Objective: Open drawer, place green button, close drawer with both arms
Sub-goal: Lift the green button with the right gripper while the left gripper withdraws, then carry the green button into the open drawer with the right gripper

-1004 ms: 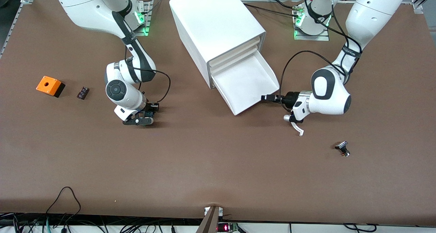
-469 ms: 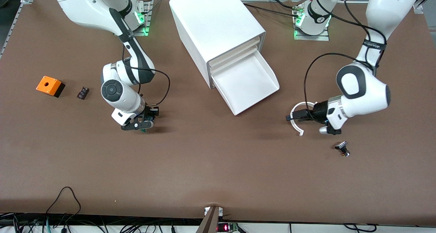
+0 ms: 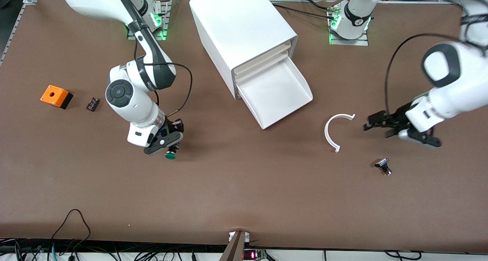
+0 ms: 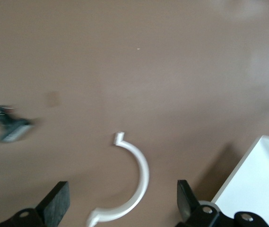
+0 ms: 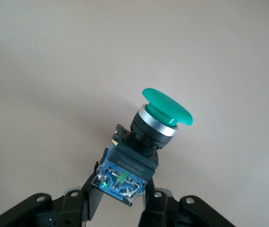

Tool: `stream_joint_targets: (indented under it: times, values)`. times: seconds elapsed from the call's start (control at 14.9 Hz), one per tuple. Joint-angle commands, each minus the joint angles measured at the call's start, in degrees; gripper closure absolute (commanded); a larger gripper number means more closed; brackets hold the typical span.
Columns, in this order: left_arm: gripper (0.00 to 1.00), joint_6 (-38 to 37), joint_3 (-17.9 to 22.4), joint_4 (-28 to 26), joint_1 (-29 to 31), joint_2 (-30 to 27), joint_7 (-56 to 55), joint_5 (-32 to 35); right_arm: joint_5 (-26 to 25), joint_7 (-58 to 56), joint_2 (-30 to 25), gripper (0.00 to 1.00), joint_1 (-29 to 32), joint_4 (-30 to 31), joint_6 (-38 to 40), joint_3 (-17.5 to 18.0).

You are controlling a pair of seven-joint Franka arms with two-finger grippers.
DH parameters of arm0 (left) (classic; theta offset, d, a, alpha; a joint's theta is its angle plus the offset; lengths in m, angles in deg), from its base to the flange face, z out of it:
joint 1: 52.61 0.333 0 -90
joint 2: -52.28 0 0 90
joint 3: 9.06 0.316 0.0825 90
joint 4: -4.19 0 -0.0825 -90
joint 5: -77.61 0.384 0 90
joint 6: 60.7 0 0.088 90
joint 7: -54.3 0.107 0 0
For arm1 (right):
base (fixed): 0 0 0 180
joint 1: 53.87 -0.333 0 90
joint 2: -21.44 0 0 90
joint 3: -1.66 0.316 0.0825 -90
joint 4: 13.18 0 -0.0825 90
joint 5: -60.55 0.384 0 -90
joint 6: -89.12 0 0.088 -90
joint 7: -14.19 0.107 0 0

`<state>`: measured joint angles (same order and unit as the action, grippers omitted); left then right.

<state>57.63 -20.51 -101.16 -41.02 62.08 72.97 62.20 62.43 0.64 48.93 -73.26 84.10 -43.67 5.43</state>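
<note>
- Holding the button (image 3: 170, 154) clear of the tabletop (image 3: 244, 200): right gripper (image 3: 166, 139) is clenched on its blue-and-black body, green cap pointing out past the fingertips, over the mid-tabletop toward the right arm's end.
- Right wrist view confirms it: fingers (image 5: 92, 189) pinch the terminal block, cap and chrome collar free.
- Drawer (image 3: 275, 96), lowest in the white cabinet (image 3: 240, 24), is pulled out and empty, mouth angled toward the front edge.
- Left gripper (image 3: 375, 123) hangs released, jaws apart, holding nothing, over the tabletop toward the left arm's end; that arm is moving up and away from the white curved piece.
- White curved handle piece (image 3: 348, 117) lies loose on the tabletop between drawer and left gripper. Small black-and-silver knob (image 3: 383, 166) sits nearer the front edge.
- Orange box (image 3: 55, 96) and small black part (image 3: 92, 103) lie near the right arm's end edge.
- Handling, my read: button is light, rigid plastic, top-heavy from the wide cap, likely to roll on the rounded cap. Flat body faces are the right grip; the cap would be slippery.
- Next probably carry over the drawer, release low.
</note>
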Motion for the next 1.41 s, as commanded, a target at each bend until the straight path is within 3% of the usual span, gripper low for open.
stream_joint_targets:
  times: [0.0, 0.2, 0.4, 0.6, 1.34]
  values:
    - [0.00, -12.5, 0.3, 7.4, 0.3, -3.1, -4.9, 8.5, -0.6, -8.2, 0.9, 0.86, -3.9, -4.3, 1.5, 0.1]
    - [0.00, -21.5, 0.3, 12.9, 0.4, -4.3, -12.4, 16.6, -2.5, -10.4, 1.4, 0.86, -9.8, -5.0, 1.2, 0.1]
    - [0.00, -25.8, 0.0, 13.1, 0.4, -5.5, -17.3, 18.7, -7.7, -14.6, 2.7, 0.86, -13.6, -9.4, 1.6, 0.1]
    - [0.00, -26.2, 0.0, 12.5, 0.3, -5.4, -18.0, 19.5, -9.5, -20.6, 4.5, 0.86, -16.3, -11.6, 1.6, 1.9]
    - [0.00, -26.0, -0.3, 12.3, 0.6, -5.9, -17.8, 19.1, -10.9, -38.3, 10.4, 0.85, -26.7, -20.4, 1.5, 2.0]
